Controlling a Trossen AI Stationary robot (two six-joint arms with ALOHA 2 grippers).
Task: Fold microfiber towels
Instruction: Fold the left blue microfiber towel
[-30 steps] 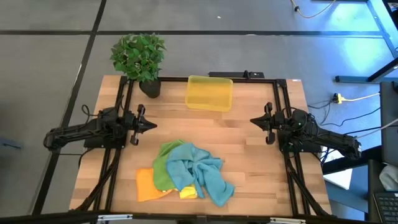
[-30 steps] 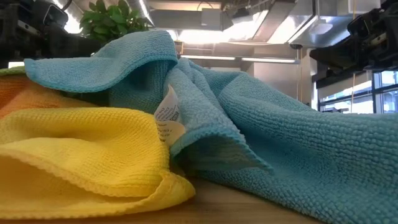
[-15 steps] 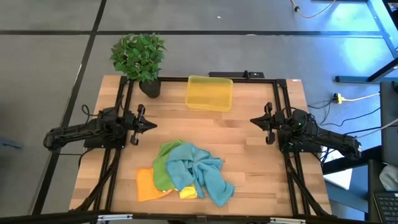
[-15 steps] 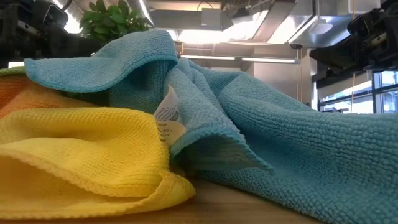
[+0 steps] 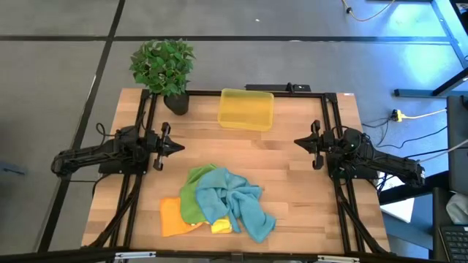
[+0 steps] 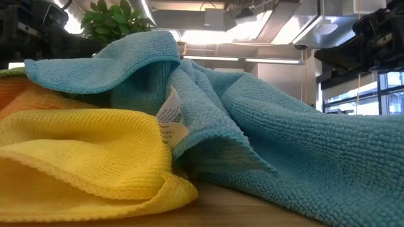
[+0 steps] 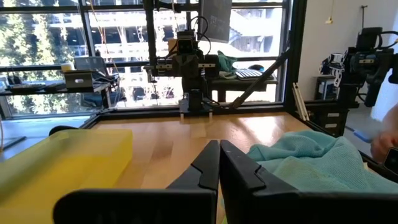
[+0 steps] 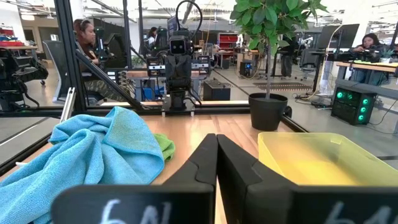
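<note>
Several microfiber towels lie in a crumpled heap at the table's near middle: a teal-blue one [image 5: 235, 201] on top, a green one [image 5: 191, 196] under it to the left, an orange one [image 5: 172, 218] flat at the near left, a yellow one [image 5: 221, 225] peeking out at the near edge. The low view shows the yellow towel [image 6: 82, 154] and teal towel [image 6: 303, 151] up close. My left gripper [image 5: 180, 146] waits shut at the table's left side, my right gripper [image 5: 296, 142] shut at the right side, both level, pointing inward, apart from the heap.
A translucent yellow bin [image 5: 246, 109] stands at the far middle. A potted plant [image 5: 164, 67] stands at the far left corner. Black frame rails [image 5: 139, 190] run along both table sides. Bare wood lies between the grippers and the heap. People sit in the room beyond [image 8: 83, 32].
</note>
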